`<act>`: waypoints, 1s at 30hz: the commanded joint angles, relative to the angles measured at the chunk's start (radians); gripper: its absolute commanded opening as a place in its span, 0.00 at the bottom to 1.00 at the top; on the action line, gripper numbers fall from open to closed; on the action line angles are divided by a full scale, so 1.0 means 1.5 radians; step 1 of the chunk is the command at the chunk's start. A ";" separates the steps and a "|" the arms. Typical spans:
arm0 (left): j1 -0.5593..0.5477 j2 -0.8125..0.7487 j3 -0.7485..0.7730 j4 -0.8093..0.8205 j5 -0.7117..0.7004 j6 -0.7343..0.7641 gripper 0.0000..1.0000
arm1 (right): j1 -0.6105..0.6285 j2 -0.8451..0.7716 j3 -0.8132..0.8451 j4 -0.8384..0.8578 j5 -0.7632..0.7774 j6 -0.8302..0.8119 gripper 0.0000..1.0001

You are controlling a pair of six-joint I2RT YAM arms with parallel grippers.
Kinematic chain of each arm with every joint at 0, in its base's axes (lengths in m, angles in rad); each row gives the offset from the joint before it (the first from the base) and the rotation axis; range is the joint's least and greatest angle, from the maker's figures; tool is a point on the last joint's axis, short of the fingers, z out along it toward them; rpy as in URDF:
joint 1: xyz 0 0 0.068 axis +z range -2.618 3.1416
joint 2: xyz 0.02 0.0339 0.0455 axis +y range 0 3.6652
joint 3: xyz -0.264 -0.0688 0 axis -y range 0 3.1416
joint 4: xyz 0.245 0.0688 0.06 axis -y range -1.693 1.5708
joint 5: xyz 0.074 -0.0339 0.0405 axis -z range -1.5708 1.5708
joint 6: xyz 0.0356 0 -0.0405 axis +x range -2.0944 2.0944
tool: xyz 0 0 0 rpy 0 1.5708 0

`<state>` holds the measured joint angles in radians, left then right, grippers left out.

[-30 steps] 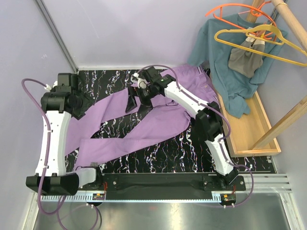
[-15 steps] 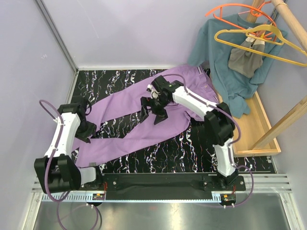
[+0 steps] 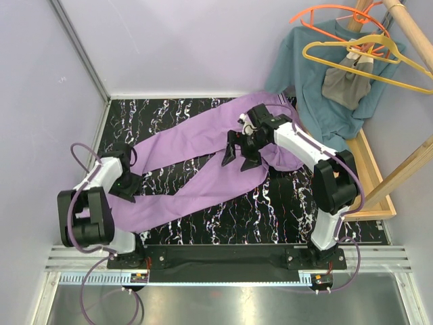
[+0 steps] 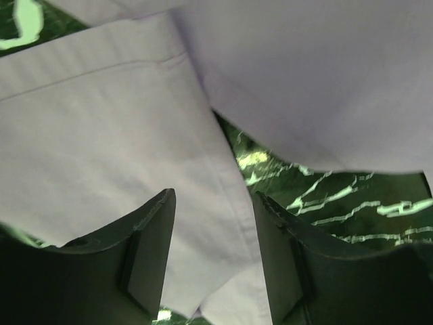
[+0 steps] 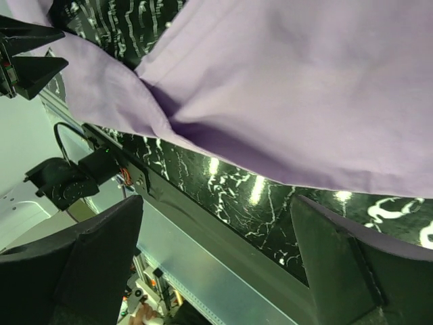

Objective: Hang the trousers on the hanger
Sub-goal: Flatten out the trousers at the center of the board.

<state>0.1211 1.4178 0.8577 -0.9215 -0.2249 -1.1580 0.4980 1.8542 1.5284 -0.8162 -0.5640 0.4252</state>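
Observation:
The lilac trousers (image 3: 196, 139) lie spread on the black marble table (image 3: 270, 210), legs pointing left and waist at the right by the teal shirt. The yellow hanger (image 3: 369, 59) hangs on the wooden rack at the top right, far from both grippers. My left gripper (image 3: 128, 184) is low at the cuff end of the near leg. In the left wrist view its jaws (image 4: 215, 196) stand apart, with the hem of the trousers (image 4: 101, 135) lying between them. My right gripper (image 3: 240, 157) hovers wide open over the crotch area, nothing between its fingers (image 5: 101, 257); the trousers (image 5: 304, 81) fill that view's top.
A teal shirt (image 3: 318, 95) and a small grey garment (image 3: 345, 82) hang on the rack beside an orange hanger (image 3: 331, 12). A wooden tray (image 3: 362, 193) runs along the table's right side. Purple walls close the left and back.
The left arm has folded down toward the near left, bringing its gripper low onto the near leg's hem. The right gripper has moved right across the trousers, toward the waist.

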 commanded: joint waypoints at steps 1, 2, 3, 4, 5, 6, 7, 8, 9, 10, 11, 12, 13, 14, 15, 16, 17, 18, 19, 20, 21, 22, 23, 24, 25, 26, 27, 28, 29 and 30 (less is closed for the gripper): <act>0.002 0.032 0.026 0.060 -0.025 -0.015 0.55 | -0.022 -0.031 -0.019 0.025 -0.024 -0.020 0.97; 0.002 0.039 0.029 0.064 -0.027 -0.017 0.55 | -0.024 -0.032 -0.022 0.023 -0.025 -0.021 0.97; 0.002 0.049 0.027 0.065 -0.028 -0.022 0.54 | -0.027 -0.032 -0.023 0.022 -0.027 -0.025 0.97; 0.002 0.053 0.022 0.064 -0.026 -0.031 0.54 | -0.031 -0.031 -0.024 0.021 -0.027 -0.025 0.97; 0.003 0.057 0.019 0.062 -0.022 -0.038 0.54 | -0.032 -0.033 -0.026 0.022 -0.029 -0.025 0.97; 0.002 0.062 0.014 0.062 -0.021 -0.044 0.54 | -0.033 -0.035 -0.027 0.023 -0.030 -0.025 0.97; 0.003 0.065 0.002 0.066 -0.020 -0.052 0.53 | -0.033 -0.036 -0.027 0.024 -0.031 -0.024 0.96; 0.002 0.067 -0.004 0.075 -0.012 -0.053 0.52 | -0.034 -0.033 -0.024 0.024 -0.031 -0.023 0.97; 0.002 0.075 -0.009 0.079 -0.009 -0.058 0.51 | -0.034 -0.033 -0.022 0.023 -0.031 -0.024 0.97; 0.002 0.079 -0.015 0.082 -0.008 -0.059 0.50 | -0.034 -0.030 -0.021 0.020 -0.030 -0.022 0.97; 0.003 0.092 -0.017 0.086 -0.006 -0.060 0.48 | -0.035 -0.028 -0.016 0.019 -0.030 -0.024 0.97; 0.003 0.092 -0.017 0.088 -0.007 -0.060 0.48 | -0.035 -0.026 -0.014 0.016 -0.030 -0.024 0.97; 0.002 0.102 -0.015 0.090 -0.007 -0.059 0.47 | -0.035 -0.025 -0.012 0.012 -0.029 -0.024 0.96; 0.002 0.109 -0.012 0.091 -0.008 -0.057 0.46 | -0.036 -0.025 -0.009 0.011 -0.029 -0.023 0.97; 0.003 0.114 -0.009 0.091 -0.008 -0.055 0.41 | -0.036 -0.026 -0.009 0.011 -0.028 -0.024 0.96; 0.002 0.119 -0.004 0.087 -0.009 -0.052 0.39 | -0.036 -0.027 -0.009 0.009 -0.025 -0.024 0.96; 0.002 0.125 -0.004 0.081 -0.009 -0.053 0.39 | -0.037 -0.029 -0.010 0.008 -0.023 -0.023 0.97; 0.003 0.126 -0.005 0.079 -0.010 -0.053 0.37 | -0.037 -0.030 -0.010 0.007 -0.022 -0.023 0.96; 0.003 0.125 -0.007 0.078 -0.012 -0.052 0.35 | -0.037 -0.032 -0.012 0.008 -0.018 -0.021 0.97; 0.004 0.118 -0.009 0.081 -0.017 -0.049 0.33 | -0.037 -0.033 -0.014 0.008 -0.018 -0.020 0.96; 0.004 0.115 -0.009 0.083 -0.020 -0.047 0.31 | -0.037 -0.033 -0.015 0.009 -0.017 -0.018 0.96; 0.005 0.112 -0.009 0.082 -0.021 -0.041 0.25 | -0.037 -0.033 -0.014 0.008 -0.018 -0.017 0.96; 0.006 0.109 -0.007 0.075 -0.022 -0.036 0.18 | -0.037 -0.033 -0.015 0.009 -0.018 -0.016 0.96; 0.007 0.106 0.006 0.067 -0.025 -0.025 0.13 | -0.037 -0.032 -0.013 0.007 -0.017 -0.017 0.96; 0.006 0.104 0.017 0.056 -0.031 -0.021 0.00 | -0.037 -0.031 -0.009 0.007 -0.016 -0.018 0.96; 0.007 0.093 0.028 0.026 -0.047 -0.018 0.00 | -0.038 -0.029 -0.008 0.006 -0.016 -0.016 0.96; 0.006 0.086 0.043 0.008 -0.056 -0.013 0.00 | -0.037 -0.028 -0.004 0.004 -0.015 -0.016 0.97; 0.005 0.074 0.071 -0.009 -0.063 -0.009 0.00 | -0.037 -0.026 0.001 0.001 -0.016 -0.016 0.96; 0.003 0.062 0.087 -0.044 -0.082 -0.007 0.00 | -0.037 -0.023 0.004 -0.001 -0.016 -0.014 0.97; -0.001 0.031 0.119 -0.069 -0.100 -0.001 0.00 | -0.038 -0.020 0.011 -0.006 -0.018 -0.014 0.96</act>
<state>0.1257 1.5593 0.9100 -0.9188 -0.2615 -1.1866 0.4484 1.8503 1.4887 -0.8116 -0.5869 0.4080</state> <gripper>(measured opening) 0.012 0.966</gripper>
